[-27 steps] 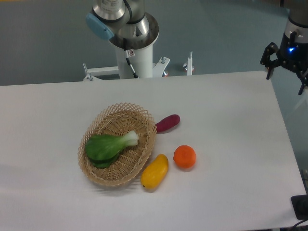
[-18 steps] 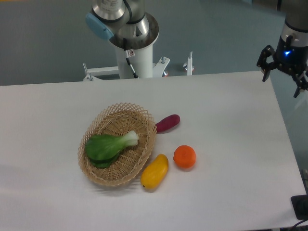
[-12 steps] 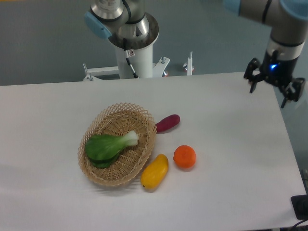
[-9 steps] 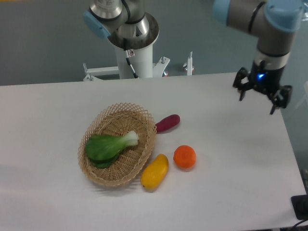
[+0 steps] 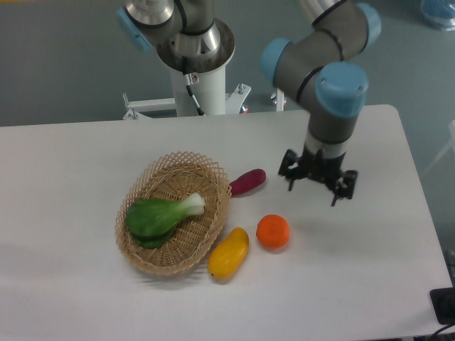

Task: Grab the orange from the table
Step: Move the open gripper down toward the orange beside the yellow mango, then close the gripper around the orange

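Note:
The orange (image 5: 273, 231) is a small round bright-orange fruit lying on the white table (image 5: 370, 234), right of the basket. My gripper (image 5: 313, 190) hangs above the table, up and to the right of the orange, apart from it. Its two dark fingers are spread wide and hold nothing.
A wicker basket (image 5: 174, 212) with a green leafy vegetable (image 5: 161, 215) stands left of the orange. A yellow mango-like fruit (image 5: 229, 253) lies against the basket's front right. A purple vegetable (image 5: 247, 181) lies behind the orange. The arm's base column (image 5: 197, 67) stands at the back.
My arm has swung in from the far right edge of the table toward the left and down. The gripper now hangs close to the orange. The fruits have not moved.

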